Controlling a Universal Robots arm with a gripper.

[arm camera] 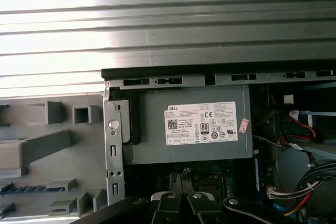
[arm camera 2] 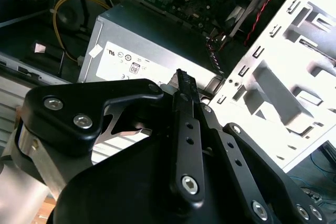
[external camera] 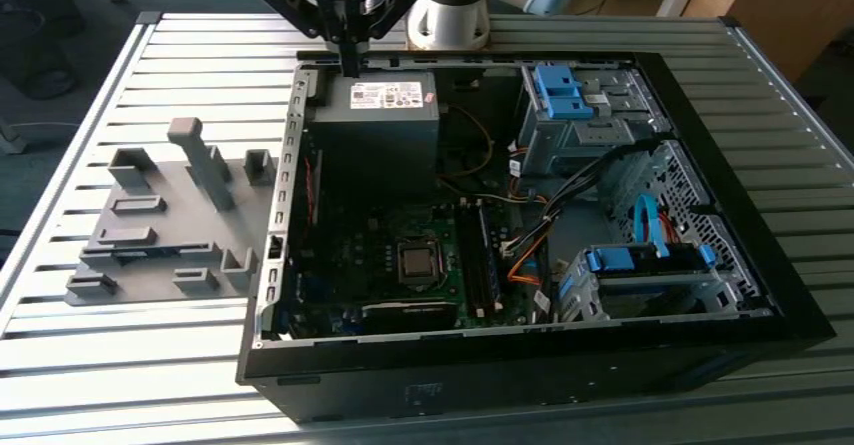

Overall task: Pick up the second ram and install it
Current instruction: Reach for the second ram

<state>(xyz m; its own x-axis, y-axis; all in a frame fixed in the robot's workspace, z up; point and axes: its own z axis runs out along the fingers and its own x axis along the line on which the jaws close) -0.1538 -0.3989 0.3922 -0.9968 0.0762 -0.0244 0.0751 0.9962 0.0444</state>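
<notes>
Where the case (external camera: pixel 534 365) sits, the table (external camera: pixel 160 365) is slatted metal — end effector (external camera: pixel 350 63) above.

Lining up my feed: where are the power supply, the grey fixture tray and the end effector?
power supply (arm camera: pixel 189 124), first wrist view, labelled face.
grey fixture tray (external camera: pixel 180 247), exterior view, flat base.
end effector (external camera: pixel 350 67), exterior view, lower tip.

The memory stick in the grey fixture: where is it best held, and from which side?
Likely its exposed long top edge, from straight above, pinching the two flat faces. In the first wrist view the second ram seems to stand on edge in a slot of the grey fixture.
</notes>
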